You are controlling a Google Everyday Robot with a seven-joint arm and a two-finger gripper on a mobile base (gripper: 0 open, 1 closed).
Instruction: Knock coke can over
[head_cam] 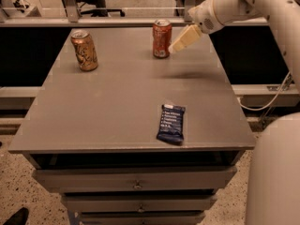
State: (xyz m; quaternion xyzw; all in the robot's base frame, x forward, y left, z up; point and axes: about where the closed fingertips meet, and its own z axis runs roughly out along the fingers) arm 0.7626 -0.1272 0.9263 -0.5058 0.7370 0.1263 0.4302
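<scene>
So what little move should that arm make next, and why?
Probably a short sideways push into the red can. The gripper hangs just beside it, about level with its top, and the can stands upright, so a small nudge should tip it.

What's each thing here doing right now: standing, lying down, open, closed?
coke can: standing upright near the table's far edge, not knocked over.
gold-brown can: standing upright at the far left.
snack bar: lying flat near the front edge, wrapper sealed.
hand: raised above the table, just beside the coke can; contact unclear.
drawers: look closed.
</scene>
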